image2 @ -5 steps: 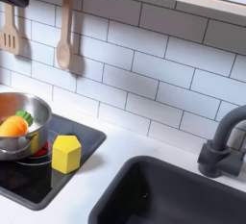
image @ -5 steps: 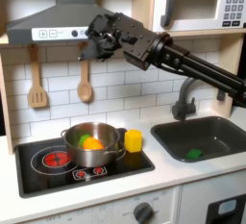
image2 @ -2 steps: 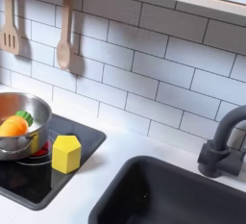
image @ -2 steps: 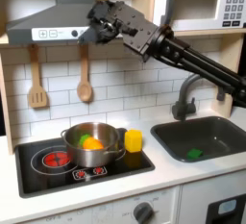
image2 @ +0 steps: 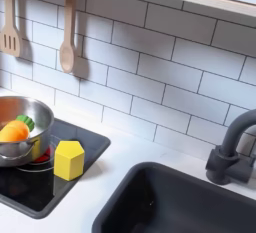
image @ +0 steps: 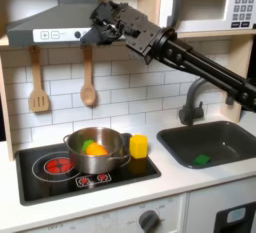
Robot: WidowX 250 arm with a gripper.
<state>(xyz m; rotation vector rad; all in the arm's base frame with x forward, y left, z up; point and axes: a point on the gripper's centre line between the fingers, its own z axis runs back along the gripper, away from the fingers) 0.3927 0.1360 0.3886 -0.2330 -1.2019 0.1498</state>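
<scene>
The first exterior view is facing the toy kitchen head-on from in front of the counter, standing back far enough to be taking in the range hood (image: 62,17), the stove (image: 40,167) and the sink (image: 215,142). The second exterior view is sitting much closer, looking down and across the counter (from the sink side) toward the tiled wall. Both exterior views are sharing the pot (image: 96,149) (image2: 20,117), the yellow block (image: 139,146) (image2: 68,160) and the faucet (image: 192,102) (image2: 232,147).

pot (image2: 14,127) cut by the second exterior view's left edge, faucet (image2: 234,153) cropped right
</scene>
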